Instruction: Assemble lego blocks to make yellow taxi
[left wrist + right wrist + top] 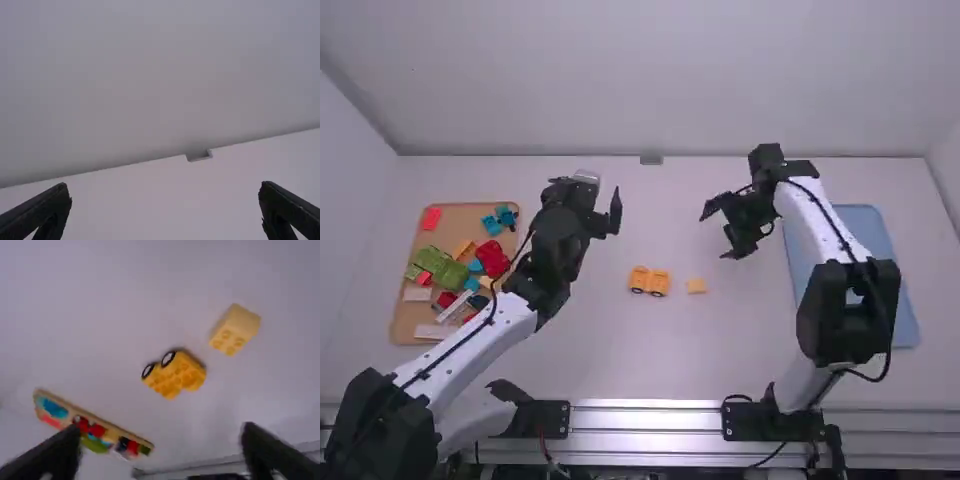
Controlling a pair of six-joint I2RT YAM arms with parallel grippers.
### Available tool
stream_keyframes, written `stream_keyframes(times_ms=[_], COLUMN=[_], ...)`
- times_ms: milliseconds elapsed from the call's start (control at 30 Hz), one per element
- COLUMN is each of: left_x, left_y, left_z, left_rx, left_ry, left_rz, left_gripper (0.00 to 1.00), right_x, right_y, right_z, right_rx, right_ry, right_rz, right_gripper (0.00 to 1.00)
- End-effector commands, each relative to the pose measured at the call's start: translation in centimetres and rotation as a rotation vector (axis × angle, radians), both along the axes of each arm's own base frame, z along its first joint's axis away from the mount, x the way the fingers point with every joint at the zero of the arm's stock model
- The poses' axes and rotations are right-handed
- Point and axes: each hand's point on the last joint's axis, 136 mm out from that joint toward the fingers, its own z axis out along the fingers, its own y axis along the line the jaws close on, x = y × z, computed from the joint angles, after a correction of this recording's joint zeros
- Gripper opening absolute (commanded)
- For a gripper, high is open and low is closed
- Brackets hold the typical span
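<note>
On the tabletop (620, 365), a tray (460, 220) with assorted blocks (442, 268) in it lay at the left, a second tray (902, 320) at the right. Between them sat the wheeled piece (649, 281), the single block (696, 287) just to its right.

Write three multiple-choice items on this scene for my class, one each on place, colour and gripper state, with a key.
1. Relative to the wheeled piece, the loose block lies: A) on top; B) beside it, apart; C) underneath.
2. The tray at the high view's right is: A) red; B) green; C) blue.
3. The left gripper is: A) open; B) shut on a block; C) shut, empty.

1 B: a gap shows between them.
2 C: its surface shows blue.
3 A: its fingers stand wide apart.
</note>
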Motion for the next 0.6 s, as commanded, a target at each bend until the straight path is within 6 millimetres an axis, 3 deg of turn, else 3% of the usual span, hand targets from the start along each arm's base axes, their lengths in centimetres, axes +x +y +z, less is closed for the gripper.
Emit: stream_keyframes(times_ms=[0,133,233,400,567], left_x=[-0.1,-0.3,-1.2,-4.8,-10.1], left_y=[0.4,0.0,-2.9,-8.0,-10.8], left_z=[0.3,-0.2,-1.8,-4.5,-6.1], left_rx=[-0.01,0.032,0.217,0.38,0.391], left_ry=[-0.008,0.009,0.039,0.055,0.033], left_rz=[0.014,-0.009,-0.223,-0.651,-1.065], left_gripper=[0.99,0.99,0.99,0.99,0.99], right_x=[1.1,1.1,-1.5,-2.4,1.0], right_y=[0.5,2.1,3.1,3.5,2.0], right_z=[2.5,5.6,6.5,5.1,2.7], right_rx=[-0.009,-0.006,0.027,-0.034,-0.334], right_ry=[-0.23,-0.571,-0.734,-0.877,-0.841], right_rz=[0.329,0.874,1.301,1.764,1.95], right_gripper=[0.99,0.99,0.99,0.99,0.99])
